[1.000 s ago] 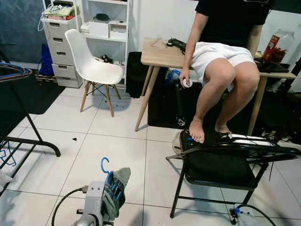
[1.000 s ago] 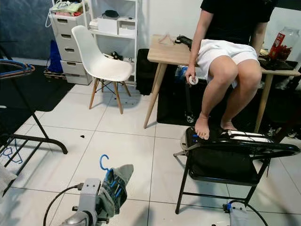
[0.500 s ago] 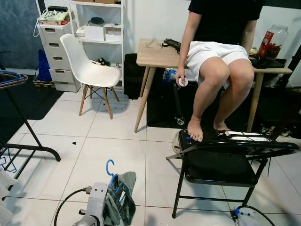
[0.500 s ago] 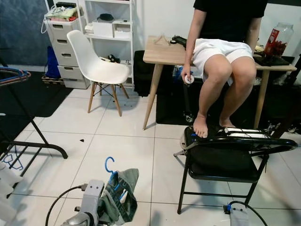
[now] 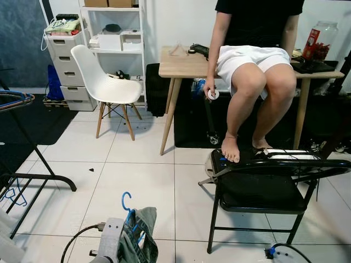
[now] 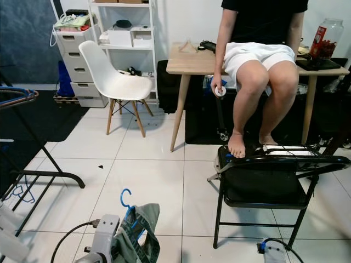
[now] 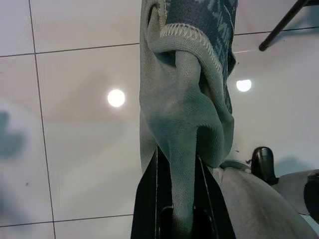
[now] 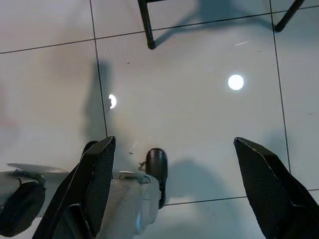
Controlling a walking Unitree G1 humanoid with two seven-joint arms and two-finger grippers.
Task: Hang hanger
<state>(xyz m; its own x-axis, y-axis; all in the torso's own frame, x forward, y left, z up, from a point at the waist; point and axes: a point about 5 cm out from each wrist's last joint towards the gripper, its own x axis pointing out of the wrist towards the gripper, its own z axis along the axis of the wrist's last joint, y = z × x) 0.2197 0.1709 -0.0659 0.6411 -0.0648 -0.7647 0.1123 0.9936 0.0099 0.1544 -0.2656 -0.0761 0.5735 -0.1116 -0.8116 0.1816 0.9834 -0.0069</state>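
Hanger (image 5: 127, 201) with grey-green garment (image 7: 187, 114) pinched between left fingers (image 7: 149, 199)

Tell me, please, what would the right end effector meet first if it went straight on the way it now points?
Most likely the white tiled floor: the right end effector, fingers open, points down at bare tile, with the black chair legs farther along. Depth is uncertain.

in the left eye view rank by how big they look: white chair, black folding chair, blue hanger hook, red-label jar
1. black folding chair, largest, though it stands nearer the camera
2. white chair
3. red-label jar
4. blue hanger hook, held with cloth in the left claw
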